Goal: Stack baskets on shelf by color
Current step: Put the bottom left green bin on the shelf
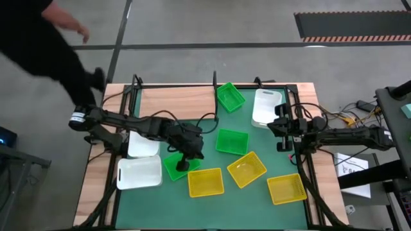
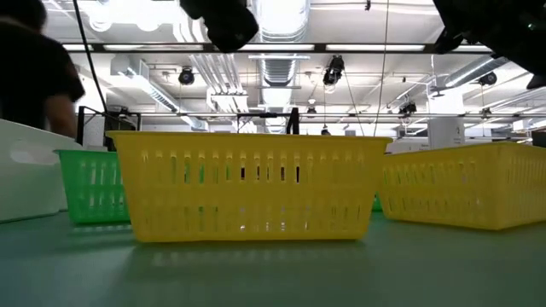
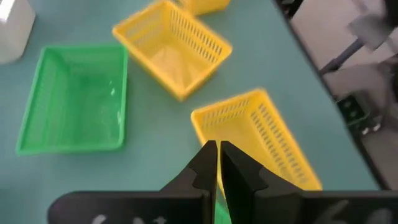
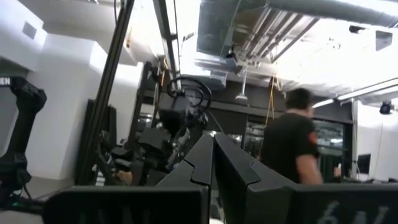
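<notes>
Several baskets lie on the green mat: a green one (image 1: 231,141), yellow ones (image 1: 246,168) (image 1: 205,181) (image 1: 286,188), white ones (image 1: 142,144) (image 1: 139,172), and a green one (image 1: 173,167) partly under my left arm. A green basket (image 1: 230,96) and a white basket (image 1: 266,106) lie on the mat to the right of the wooden shelf (image 1: 176,101). My left gripper (image 1: 184,163) (image 3: 217,155) hangs shut above the mat, slanting down over the near yellow basket (image 3: 261,137), holding nothing. My right gripper (image 1: 277,125) (image 4: 211,149) is shut by the table's right edge, tipped upward, touching nothing.
A person in dark clothes (image 1: 51,38) moves beyond the table's far left corner and shows in the right wrist view (image 4: 292,149). Black shelf posts (image 1: 214,80) stand at the far edge. In the low view a yellow basket (image 2: 243,183) fills the middle.
</notes>
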`<state>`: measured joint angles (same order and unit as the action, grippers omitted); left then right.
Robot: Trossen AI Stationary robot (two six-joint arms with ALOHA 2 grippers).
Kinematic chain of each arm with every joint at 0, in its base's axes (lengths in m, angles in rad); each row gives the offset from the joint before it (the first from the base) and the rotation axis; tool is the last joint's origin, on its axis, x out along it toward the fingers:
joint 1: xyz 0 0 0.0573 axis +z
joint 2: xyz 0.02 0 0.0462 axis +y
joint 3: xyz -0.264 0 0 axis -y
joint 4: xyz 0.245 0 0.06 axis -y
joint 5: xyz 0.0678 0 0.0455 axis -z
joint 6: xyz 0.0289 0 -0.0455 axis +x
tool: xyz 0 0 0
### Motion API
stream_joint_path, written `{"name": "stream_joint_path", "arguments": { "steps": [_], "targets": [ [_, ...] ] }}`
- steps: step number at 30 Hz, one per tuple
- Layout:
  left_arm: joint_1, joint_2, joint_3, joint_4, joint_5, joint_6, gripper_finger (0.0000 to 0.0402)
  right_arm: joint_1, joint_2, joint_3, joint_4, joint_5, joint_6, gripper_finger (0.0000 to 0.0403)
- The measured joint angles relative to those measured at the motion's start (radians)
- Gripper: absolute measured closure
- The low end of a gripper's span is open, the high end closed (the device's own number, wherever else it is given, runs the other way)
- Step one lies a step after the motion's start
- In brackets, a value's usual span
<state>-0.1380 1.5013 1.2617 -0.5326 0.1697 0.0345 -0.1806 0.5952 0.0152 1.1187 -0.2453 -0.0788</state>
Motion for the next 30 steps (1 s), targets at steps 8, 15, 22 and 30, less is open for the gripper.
{"name": "stream_joint_path", "arguments": {
  "steps": [8,15,22,30],
  "targets": [
    [-0.129,0.002,-0.003,-0.199,-0.115,0.009,0.0398,0.0,0.029,0.009,-0.016,0.001,0.021,0.0394],
    [-0.234,0.02,-0.01,-0.312,-0.268,0.179,0.0398,0.0,0.03,0.009,-0.024,0.001,0.02,0.0394],
    [-0.242,0.058,-0.013,-0.473,-0.243,0.321,0.0358,0.0,0.029,0.01,-0.051,0.001,0.022,0.0394],
    [-0.258,0.068,-0.022,-0.459,-0.075,0.338,0.0232,0.0,0.03,0.01,-0.057,0.001,0.026,0.0394]
  ]
}}
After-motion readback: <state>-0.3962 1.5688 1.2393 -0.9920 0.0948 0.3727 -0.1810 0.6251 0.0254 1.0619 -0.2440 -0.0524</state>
